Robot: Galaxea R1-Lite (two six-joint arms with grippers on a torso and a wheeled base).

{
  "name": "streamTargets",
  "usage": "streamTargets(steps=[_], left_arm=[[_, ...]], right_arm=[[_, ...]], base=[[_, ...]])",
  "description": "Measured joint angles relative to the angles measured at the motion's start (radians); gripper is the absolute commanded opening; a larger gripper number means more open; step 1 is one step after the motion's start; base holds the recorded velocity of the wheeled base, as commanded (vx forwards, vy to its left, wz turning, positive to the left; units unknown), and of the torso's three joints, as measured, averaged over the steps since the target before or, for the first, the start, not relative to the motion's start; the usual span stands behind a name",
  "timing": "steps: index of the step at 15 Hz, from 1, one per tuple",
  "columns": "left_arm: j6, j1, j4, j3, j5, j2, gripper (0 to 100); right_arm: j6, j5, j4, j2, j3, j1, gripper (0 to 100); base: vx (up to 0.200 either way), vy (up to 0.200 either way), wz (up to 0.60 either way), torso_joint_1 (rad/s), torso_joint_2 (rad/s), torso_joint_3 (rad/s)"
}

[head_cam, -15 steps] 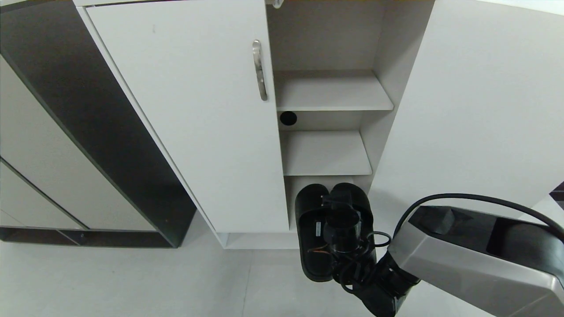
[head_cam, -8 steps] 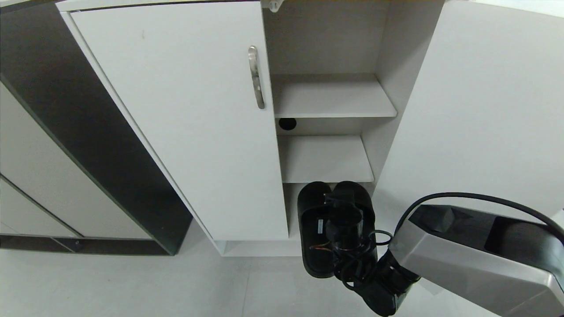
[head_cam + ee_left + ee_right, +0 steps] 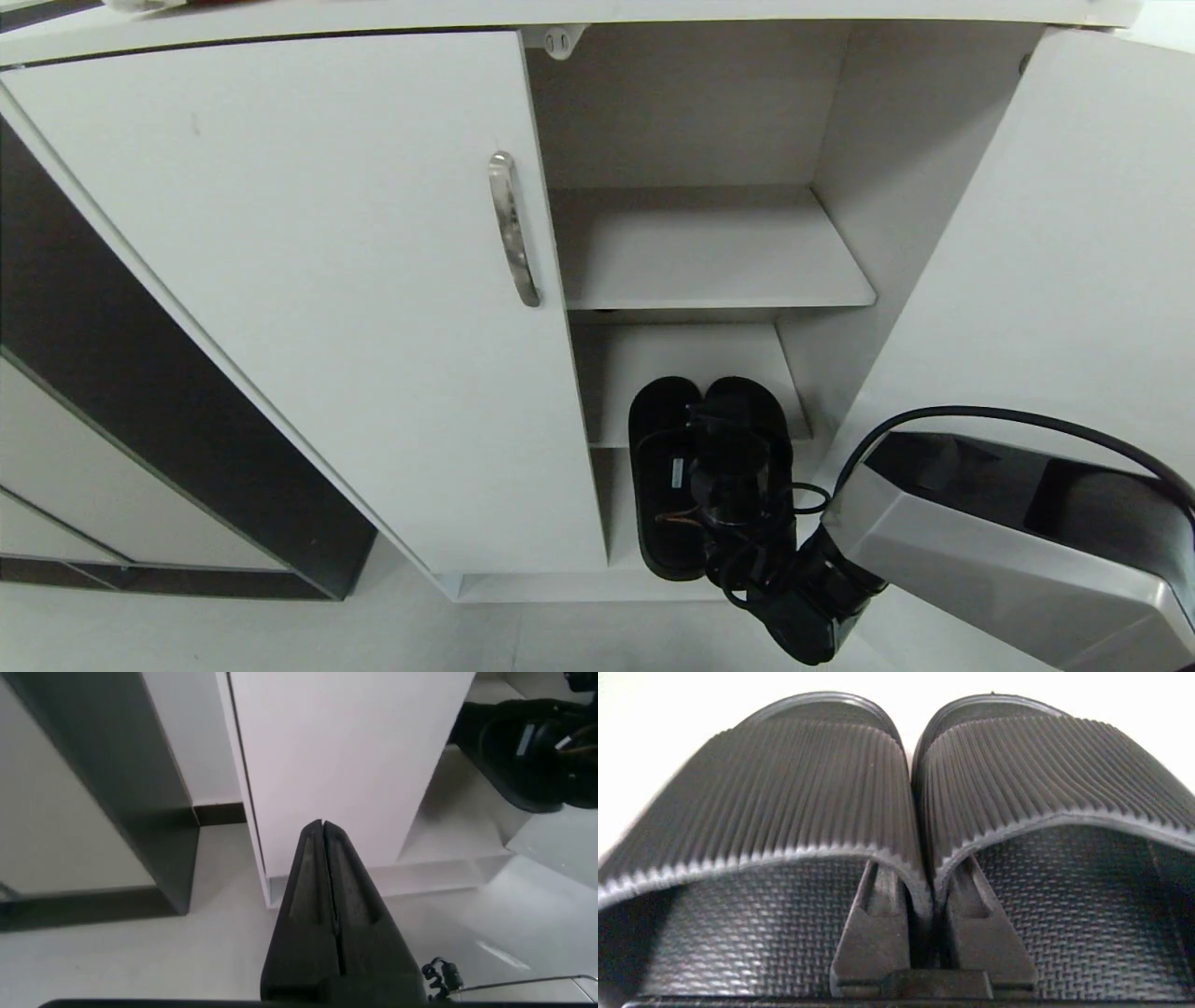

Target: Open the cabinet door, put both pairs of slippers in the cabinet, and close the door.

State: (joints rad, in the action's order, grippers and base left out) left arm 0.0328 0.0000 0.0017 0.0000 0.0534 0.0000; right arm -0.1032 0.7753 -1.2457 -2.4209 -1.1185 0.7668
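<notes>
Right gripper point(image 3: 924, 929) clenched on the inner strap edges of the black slipper pair point(image 3: 667, 485), lower centre of the head view, just before the open right bay of the cabinet point(image 3: 691, 112). Left gripper point(image 3: 322, 887) closed, empty. Step: stowing one pair. Next: advance onto the shelf point(image 3: 691, 364), then release. Insole label point(image 3: 674, 473) illegible.

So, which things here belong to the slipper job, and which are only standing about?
Job: black slippers, right pincer gripping them, cabinet, its open door.
Idle: left pincer, shut, above the floor; closed left door; dark panel beside the cabinet.
</notes>
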Motion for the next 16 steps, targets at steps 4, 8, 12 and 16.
streamTargets(steps=[4,8,12,16], left_arm=[[0.0,0.0,0.0,0.0,0.0,0.0,0],[0.0,0.0,0.0,0.0,0.0,0.0,0],[-0.002,0.0,0.0,0.0,0.0,0.0,0],[-0.002,0.0,0.0,0.0,-0.001,0.0,0]], right_arm=[[0.001,-0.002,0.0,-0.039,-0.058,0.0,0],[0.031,-0.006,0.035,-0.071,-0.147,-0.038,0],[0.033,-0.006,0.162,-0.112,-0.327,-0.08,0],[0.034,-0.026,0.292,-0.161,-0.533,-0.121,0]], base=[[0.0,0.0,0.0,0.0,0.0,0.0],[0.0,0.0,0.0,0.0,0.0,0.0],[0.0,0.0,0.0,0.0,0.0,0.0],[0.0,0.0,0.0,0.0,0.0,0.0]])
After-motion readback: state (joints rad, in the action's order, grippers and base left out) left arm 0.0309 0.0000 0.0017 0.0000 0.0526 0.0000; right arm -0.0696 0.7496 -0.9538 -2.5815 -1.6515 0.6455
